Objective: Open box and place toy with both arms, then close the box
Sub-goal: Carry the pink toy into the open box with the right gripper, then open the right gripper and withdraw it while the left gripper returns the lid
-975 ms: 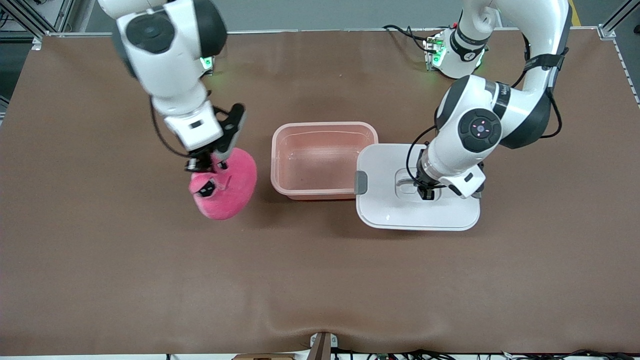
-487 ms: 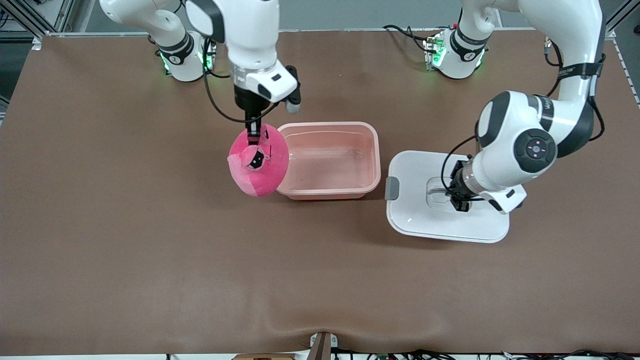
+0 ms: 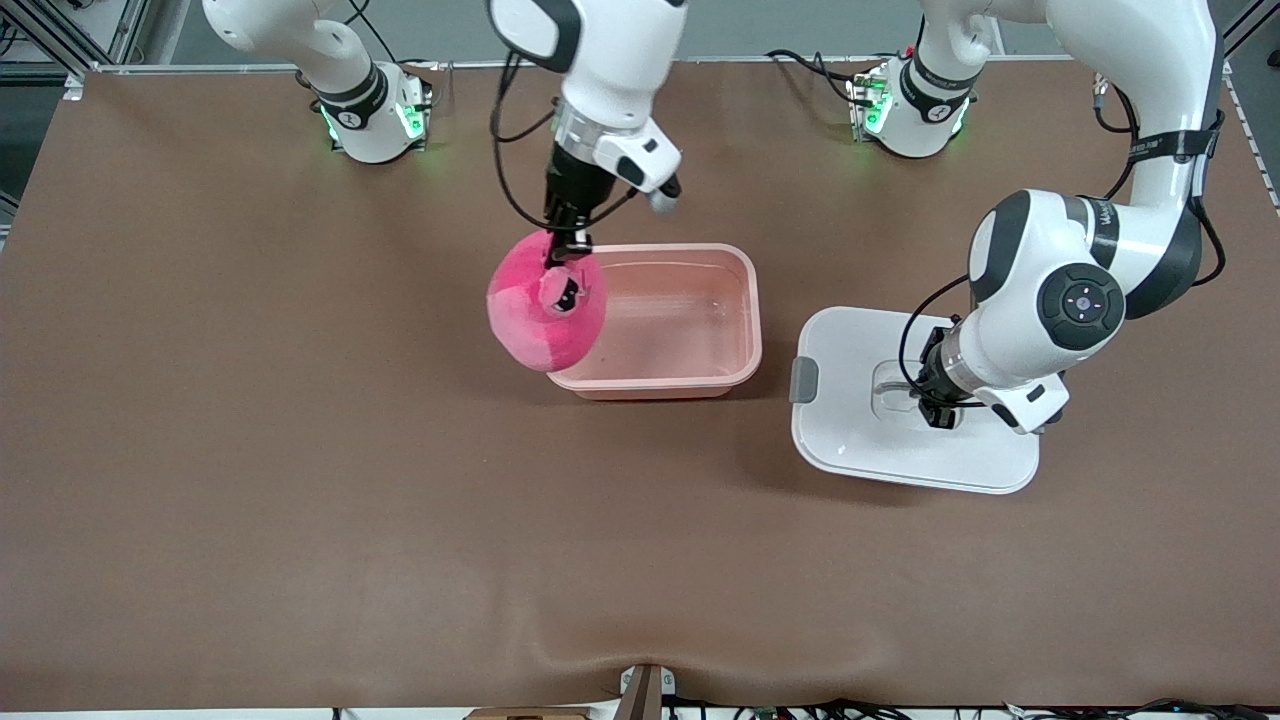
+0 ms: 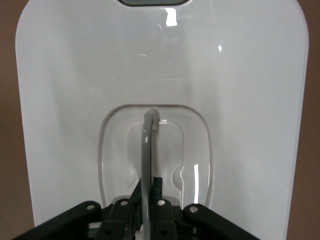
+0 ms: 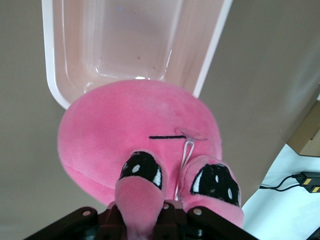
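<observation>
Pink and open, the box [image 3: 660, 320] sits on the brown table [image 3: 300, 480] near the middle. Its inside shows in the right wrist view [image 5: 135, 40], and nothing lies in it.

No words or labels can be read on the box, the lid or the toy. Some small grey letters sit on a black band of the left arm [image 3: 1100, 215], but they are too small to read.

The toy [image 3: 546, 312] is a round hot-pink plush with two eye stalks and black eyes. It hangs in the air over the rim of the box at the right arm's end, partly over the tub and partly over the table. The right gripper [image 3: 566, 250] points down and pinches the toy by its eye stalks. In the right wrist view the toy [image 5: 140, 145] hangs below the gripper [image 5: 150, 220], and the black fingers squeeze one stalk. The right arm [image 3: 600, 90] reaches down from high above the table.

The white lid [image 3: 860, 430] is off the box, toward the left arm's end of the table. A grey clip [image 3: 803, 380] sits on its edge that faces the box. The left gripper [image 3: 938, 405] points down into the lid's sunken middle. In the left wrist view its fingers [image 4: 157, 192] press together on the thin grey handle [image 4: 147, 150]. The left arm bends at the elbow above the lid.
</observation>
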You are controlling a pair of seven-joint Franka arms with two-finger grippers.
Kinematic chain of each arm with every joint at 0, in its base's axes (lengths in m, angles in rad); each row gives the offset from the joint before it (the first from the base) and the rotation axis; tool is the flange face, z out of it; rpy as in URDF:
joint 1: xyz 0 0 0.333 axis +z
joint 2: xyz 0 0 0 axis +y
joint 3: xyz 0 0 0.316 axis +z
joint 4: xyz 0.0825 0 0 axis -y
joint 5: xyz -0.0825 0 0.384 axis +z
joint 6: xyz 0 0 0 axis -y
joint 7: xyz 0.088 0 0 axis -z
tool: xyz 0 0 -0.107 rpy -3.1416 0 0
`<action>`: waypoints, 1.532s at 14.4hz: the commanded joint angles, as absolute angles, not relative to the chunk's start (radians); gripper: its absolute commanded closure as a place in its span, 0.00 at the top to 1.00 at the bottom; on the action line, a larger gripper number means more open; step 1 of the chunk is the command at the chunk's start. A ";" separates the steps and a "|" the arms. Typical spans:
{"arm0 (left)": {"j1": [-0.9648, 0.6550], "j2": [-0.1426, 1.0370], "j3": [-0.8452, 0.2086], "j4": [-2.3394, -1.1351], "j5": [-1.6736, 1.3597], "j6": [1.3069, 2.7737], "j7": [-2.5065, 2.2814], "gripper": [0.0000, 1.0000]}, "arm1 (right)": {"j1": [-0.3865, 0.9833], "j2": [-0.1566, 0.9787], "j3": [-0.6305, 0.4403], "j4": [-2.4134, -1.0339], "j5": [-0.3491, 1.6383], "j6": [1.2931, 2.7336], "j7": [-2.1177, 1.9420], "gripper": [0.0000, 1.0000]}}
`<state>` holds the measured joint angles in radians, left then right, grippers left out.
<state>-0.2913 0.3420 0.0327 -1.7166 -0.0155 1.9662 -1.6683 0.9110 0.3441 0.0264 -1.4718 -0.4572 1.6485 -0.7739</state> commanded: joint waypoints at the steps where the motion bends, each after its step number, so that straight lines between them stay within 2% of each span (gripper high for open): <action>1: -0.291 0.318 0.029 -1.743 0.005 1.980 -1.660 0.00 | 0.946 0.405 0.015 -1.402 -0.495 1.605 -0.750 0.00; 4: -0.290 0.314 0.029 -1.744 0.005 1.980 -1.657 0.00 | 0.966 0.426 0.015 -1.402 -0.511 1.603 -0.735 0.00; 5: -0.288 0.314 0.029 -1.744 0.005 1.980 -1.649 0.00 | 0.971 0.431 0.015 -1.402 -0.514 1.603 -0.726 0.07; 7: -0.288 0.313 0.029 -1.746 0.005 1.980 -1.643 0.00 | 0.982 0.434 0.014 -1.402 -0.521 1.601 -0.719 1.00; 13: -0.284 0.310 0.029 -1.750 0.005 1.976 -1.641 0.00 | 1.026 0.425 0.011 -1.348 -0.523 1.505 -0.588 1.00; 19: -0.285 0.314 0.028 -1.747 0.005 1.976 -1.641 0.00 | 0.931 0.390 -0.047 -1.353 -0.514 1.467 -0.562 1.00; 22: -0.294 0.310 0.026 -1.746 0.003 1.974 -1.649 0.00 | 0.928 0.387 -0.081 -1.361 -0.518 1.402 -0.335 1.00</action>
<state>-0.2898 0.3419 0.0310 -1.7239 -0.0134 1.9672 -1.6539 0.9236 0.3992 -0.0794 -1.3517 -0.5035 1.4393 -0.4692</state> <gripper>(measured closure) 0.930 0.000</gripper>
